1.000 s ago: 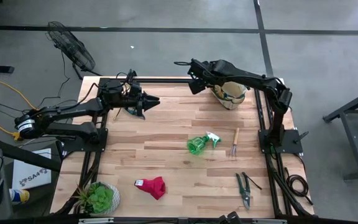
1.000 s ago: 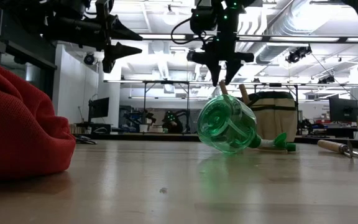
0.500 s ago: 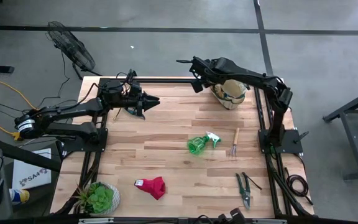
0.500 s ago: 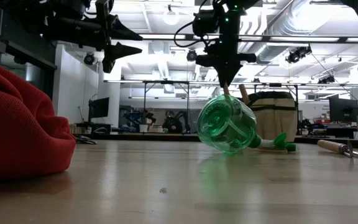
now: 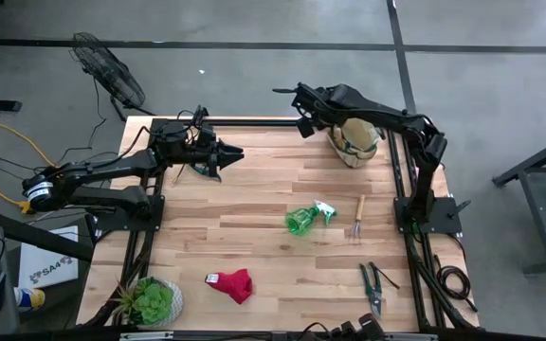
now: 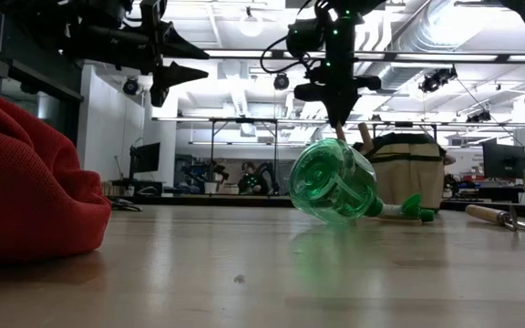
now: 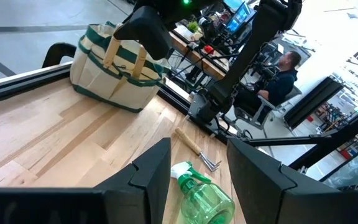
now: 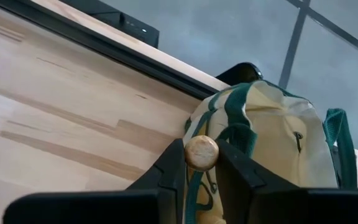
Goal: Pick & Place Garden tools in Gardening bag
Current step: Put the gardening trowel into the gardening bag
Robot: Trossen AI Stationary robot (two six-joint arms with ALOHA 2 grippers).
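Gardening bag (image 5: 354,142): tan canvas, green trim. Right tool (image 8: 201,163) clamped on wooden handle (image 8: 201,152); left tool (image 7: 197,169) parted, empty.

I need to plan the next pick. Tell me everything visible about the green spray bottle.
The spray bottle is translucent green plastic with a rounded body and a white-and-green trigger head. It lies on its side near the middle of the table, head towards the fork, which lies apart from it. Nothing but the table touches it; neither arm is near it.
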